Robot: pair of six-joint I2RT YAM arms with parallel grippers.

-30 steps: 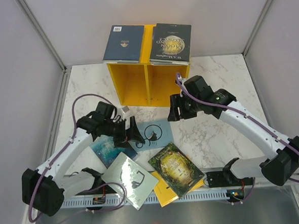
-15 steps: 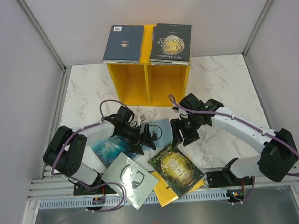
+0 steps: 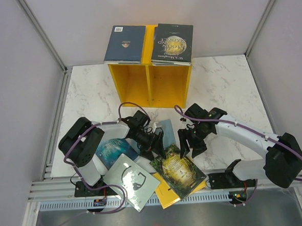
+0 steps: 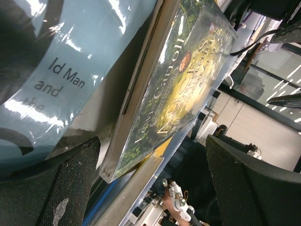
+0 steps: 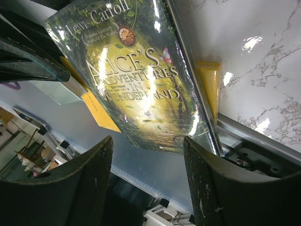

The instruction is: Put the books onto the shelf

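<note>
Low over the white marble surface [image 3: 226,88], with left fingers [image 4: 61,188] wide and right fingers [image 5: 89,188] parted, both empty, flanking the glossy green-gold paperback [image 3: 177,170] lying nearer than the far yellow wooden two-compartment shelf [image 3: 150,85].

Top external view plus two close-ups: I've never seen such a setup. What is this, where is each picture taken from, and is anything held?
Two robot arms are bolted at the near edge of a marble table, each ending in a two-finger gripper. The wide picture looks down from above and behind them; the other two come from a camera on each wrist. On the table stands a yellow shelf with a navy book and a black book on top. In front lie a teal book, a pale grey book, a light blue book, a yellow book and a green-gold Alice book. The left gripper and right gripper are both open close to the Alice book, holding nothing.
</note>
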